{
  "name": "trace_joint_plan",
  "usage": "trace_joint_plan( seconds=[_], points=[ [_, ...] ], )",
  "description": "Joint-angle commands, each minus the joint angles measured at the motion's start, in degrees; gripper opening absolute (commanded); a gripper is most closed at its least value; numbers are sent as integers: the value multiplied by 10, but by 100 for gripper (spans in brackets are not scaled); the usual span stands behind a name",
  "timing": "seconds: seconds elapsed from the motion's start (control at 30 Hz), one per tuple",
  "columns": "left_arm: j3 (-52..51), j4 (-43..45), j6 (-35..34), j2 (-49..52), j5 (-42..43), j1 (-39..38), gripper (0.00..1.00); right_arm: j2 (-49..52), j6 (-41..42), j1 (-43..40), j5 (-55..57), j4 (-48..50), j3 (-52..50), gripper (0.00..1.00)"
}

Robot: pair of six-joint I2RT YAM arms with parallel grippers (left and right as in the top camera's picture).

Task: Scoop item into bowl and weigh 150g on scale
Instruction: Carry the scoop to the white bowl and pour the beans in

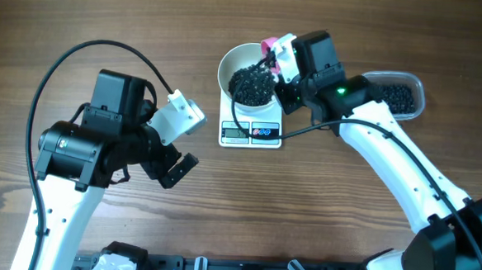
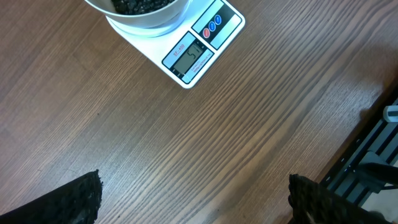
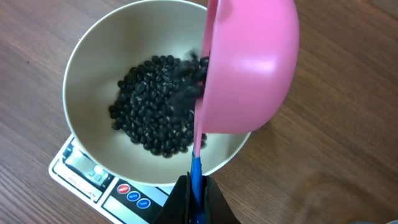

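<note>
Currently the right claw (image 3: 194,198) is clamped shut on the thin blue handle of the pink scoop (image 3: 249,68). The scoop is tipped steeply over the white bowl (image 3: 87,81), and black beans (image 3: 152,106) blur at its lip above the pile already inside. The bowl sits on the scale (image 3: 81,177), which stands near the middle of the bench's far edge. The left claw (image 2: 193,202) hangs fully open and empty above bare bench (image 2: 261,137), nearer the front left corner.

Probable faults from this state:

- Overshoot. At this tilt the load probably empties in one rush, so the weight can pass the target before the display (image 2: 188,59) settles. Its digits are not legible.
- False reading. The scoop's edge appears very close to the bowl's rim. Contact would press on the scale.
- Spillage. The beans are small, round and glossy. Those striking the rim or the pile can bounce out and roll across the bench.
- Cable interference. The right arm's black cable (image 1: 307,130) runs just beside the scale's front right corner and could nudge it.
- Grip slip. The handle is narrow and could twist in the claw.
</note>
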Motion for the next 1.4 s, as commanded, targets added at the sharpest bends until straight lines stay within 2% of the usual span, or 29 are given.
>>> trace_joint_plan(
  seconds=[0.0,0.3,0.43,0.53,0.6,0.77,0.83,1.03,1.1,1.2,1.37],
  points=[
    [3,0,12,2,1,3,100,-5,-27,10,33,2,-1,4],
    [3,0,12,2,1,3,100,-5,-82,22,107,2,-1,4],
    [3,0,12,2,1,3,100,-5,-91,30,98,-5,-1,4],
    [3,0,12,2,1,3,100,-5,-73,32,38,-8,-2,5],
    [3,0,12,2,1,3,100,-5,-78,36,81,-3,-1,4],
    [3,0,12,2,1,3,100,-4,-98,36,108,0,-1,4],
    [3,0,12,2,1,3,100,-4,-82,37,68,-7,-2,4],
    [3,0,12,2,1,3,100,4,-139,40,87,-16,-2,4],
    [3,0,12,2,1,3,100,4,-87,35,153,10,-1,4],
    [3,0,12,2,1,3,100,-1,38,-5,136,14,7,4],
    [3,0,13,2,1,3,100,-42,48,-51,135,3,9,4]
  ],
)
